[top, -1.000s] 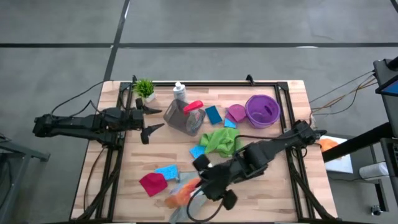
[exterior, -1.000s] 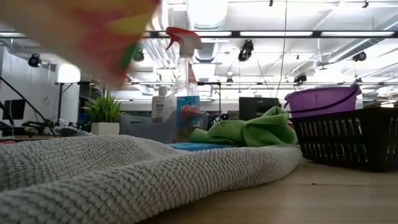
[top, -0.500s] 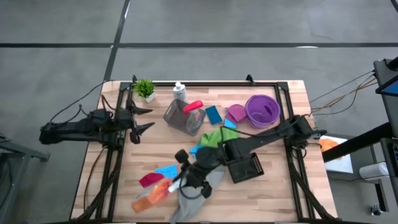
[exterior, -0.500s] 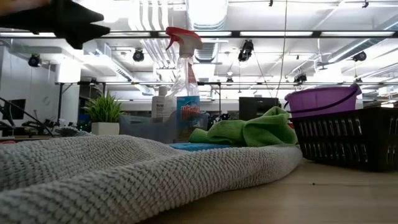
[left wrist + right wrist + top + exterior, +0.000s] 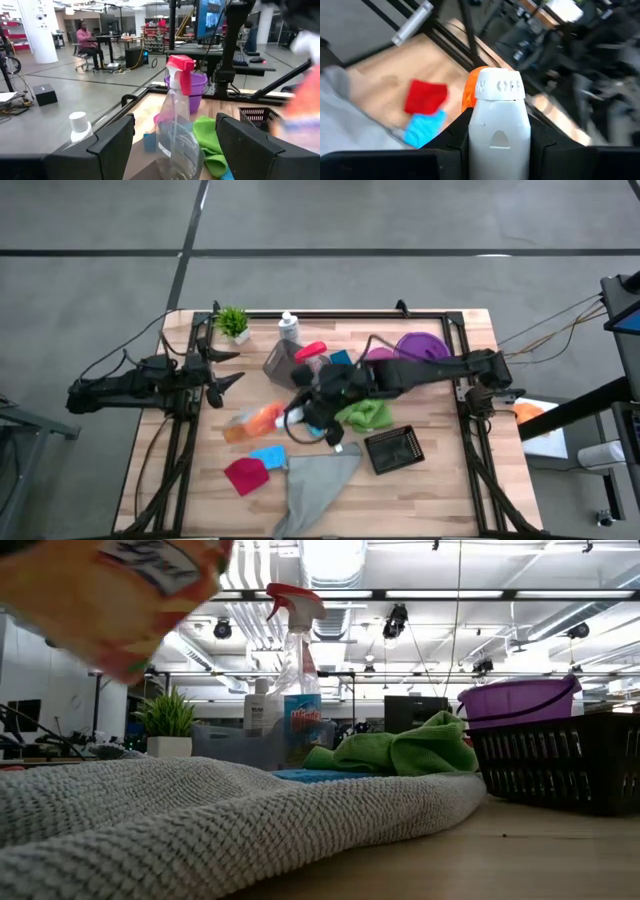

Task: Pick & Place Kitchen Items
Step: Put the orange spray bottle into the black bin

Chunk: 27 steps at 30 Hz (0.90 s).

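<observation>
grey floor [image 5: 400, 220], ceiling striplights [image 5: 440, 594], desks [image 5: 117, 42]

Bare table [image 5: 440, 490] beyond black basket [image 5: 392, 450]; clutter mid-table.

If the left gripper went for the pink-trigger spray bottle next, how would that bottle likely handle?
The spray bottle stands tall and narrow with its trigger head on top, so a sideways nudge would probably tip it. Its clear body looks smooth and mostly empty: likely light, perhaps slippery. The open left gripper faces it.
</observation>
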Tool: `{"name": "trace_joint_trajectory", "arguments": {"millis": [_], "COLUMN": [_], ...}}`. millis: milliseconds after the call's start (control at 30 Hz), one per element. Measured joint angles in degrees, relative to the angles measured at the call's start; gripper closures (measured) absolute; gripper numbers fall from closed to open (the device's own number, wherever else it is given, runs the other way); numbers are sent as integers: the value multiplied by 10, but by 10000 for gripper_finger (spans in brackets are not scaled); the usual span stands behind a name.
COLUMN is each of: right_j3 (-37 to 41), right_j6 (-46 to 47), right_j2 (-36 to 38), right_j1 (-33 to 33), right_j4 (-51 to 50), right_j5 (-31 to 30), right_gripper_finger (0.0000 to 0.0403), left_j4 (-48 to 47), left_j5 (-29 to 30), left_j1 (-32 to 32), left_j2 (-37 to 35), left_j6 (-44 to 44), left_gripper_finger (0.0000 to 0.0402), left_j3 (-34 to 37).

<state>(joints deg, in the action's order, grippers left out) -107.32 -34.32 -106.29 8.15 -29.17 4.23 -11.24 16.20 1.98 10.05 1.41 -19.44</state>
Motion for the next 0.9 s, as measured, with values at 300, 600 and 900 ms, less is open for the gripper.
{"name": "trace_joint_trajectory", "arguments": {"millis": [300, 600, 900], "right_j3": [-58, -58, -58], "right_j6": [-5, 39, 78], "right_j2": [-4, -38, -58], "right_j1": [-75, -90, -89], "right_j4": [-123, -148, -136], "right_j5": [-9, 0, 0], "right_gripper_finger": [302, 302, 302], "left_j4": [-11, -139, -184], "left_j5": [35, 42, -50], "left_j1": [0, 0, -14], "left_j2": [42, 99, 178], "left_j6": [-5, -95, -69], "left_gripper_finger": [123, 123, 123], "left_j3": [-5, -86, -106]}}
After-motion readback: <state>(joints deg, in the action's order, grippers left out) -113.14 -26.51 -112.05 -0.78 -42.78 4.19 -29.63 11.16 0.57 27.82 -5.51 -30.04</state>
